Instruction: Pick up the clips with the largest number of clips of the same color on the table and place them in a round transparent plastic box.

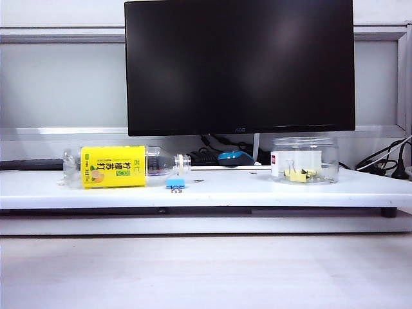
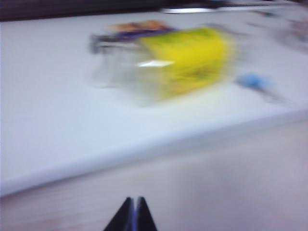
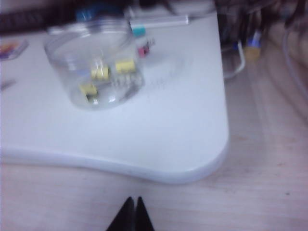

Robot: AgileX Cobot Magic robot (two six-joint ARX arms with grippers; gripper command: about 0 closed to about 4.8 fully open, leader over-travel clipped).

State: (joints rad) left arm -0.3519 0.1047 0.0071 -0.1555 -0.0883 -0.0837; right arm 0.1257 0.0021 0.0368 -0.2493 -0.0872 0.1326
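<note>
A: Yellow clips (image 1: 297, 174) lie inside the box (image 1: 304, 160), on its floor. The right wrist view shows them (image 3: 124, 66) through the clear wall of the box (image 3: 94, 67).

B: Where does the box stand?

A: On the white worktop (image 1: 257, 185), towards the right in the exterior view, below the right corner of the dark monitor (image 1: 239, 64). It is upright.

B: And the rest of the worktop?

A: A clear bottle (image 1: 122, 167) with a yellow label lies on its side at the left, neck pointing to the middle. A blue clip (image 1: 175, 184) sits just beside the neck, nearer the front edge. In the left wrist view the bottle (image 2: 168, 62) and blue clip (image 2: 252, 81) are badly blurred.

B: The claws?

A: Neither shows in the exterior view. The left claw (image 2: 131, 214) hangs off the front of the worktop (image 2: 62, 120), fingertips pressed together, holding nothing. The right claw (image 3: 131, 214) is likewise together and empty, in front of the rounded corner of the worktop (image 3: 183, 125), well apart from the box.
</note>
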